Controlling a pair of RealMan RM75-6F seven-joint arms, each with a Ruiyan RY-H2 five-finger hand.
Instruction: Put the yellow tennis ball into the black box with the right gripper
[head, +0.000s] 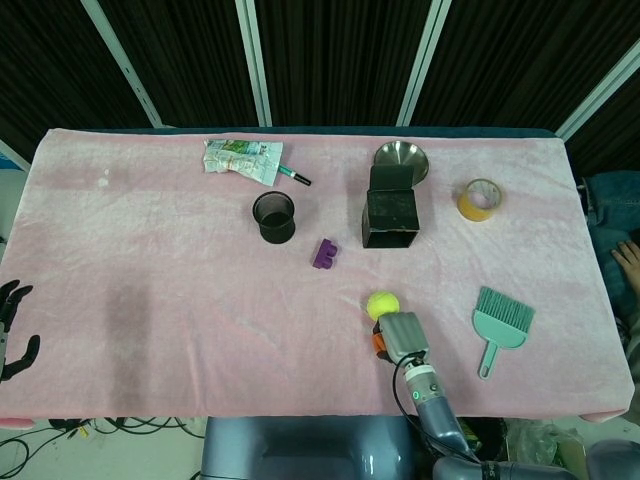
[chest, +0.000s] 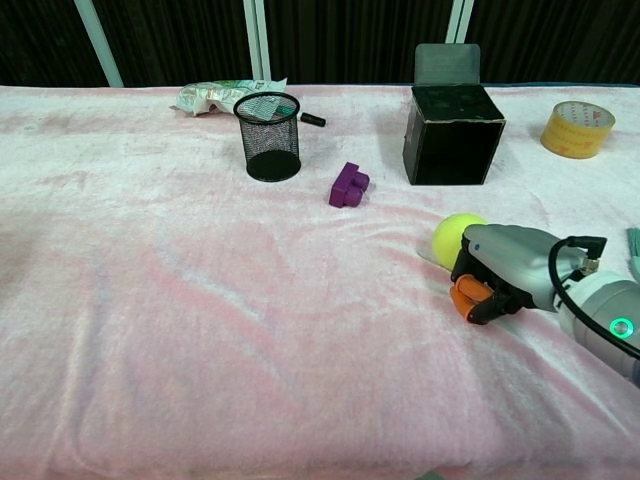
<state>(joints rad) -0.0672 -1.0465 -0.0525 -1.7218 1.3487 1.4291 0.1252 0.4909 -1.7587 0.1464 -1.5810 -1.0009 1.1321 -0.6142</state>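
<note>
The yellow tennis ball (head: 382, 304) (chest: 455, 238) lies on the pink cloth, near the front of the table right of centre. My right hand (head: 403, 335) (chest: 500, 280) is just in front of it, its grey back up and touching the ball. Its orange-tipped fingers (chest: 468, 298) are curled under with nothing in them. The black box (head: 390, 215) (chest: 452, 130) stands further back, its top open and its lid flap raised behind. My left hand (head: 12, 330) hangs off the table's front left corner, fingers apart and empty.
A black mesh cup (head: 274, 216) and a purple block (head: 325, 253) sit left of the box. A steel bowl (head: 401, 158) is behind the box, with a tape roll (head: 480, 199) to its right. A teal brush (head: 500, 322) lies right of my right hand. A packet (head: 242, 158) lies far back left.
</note>
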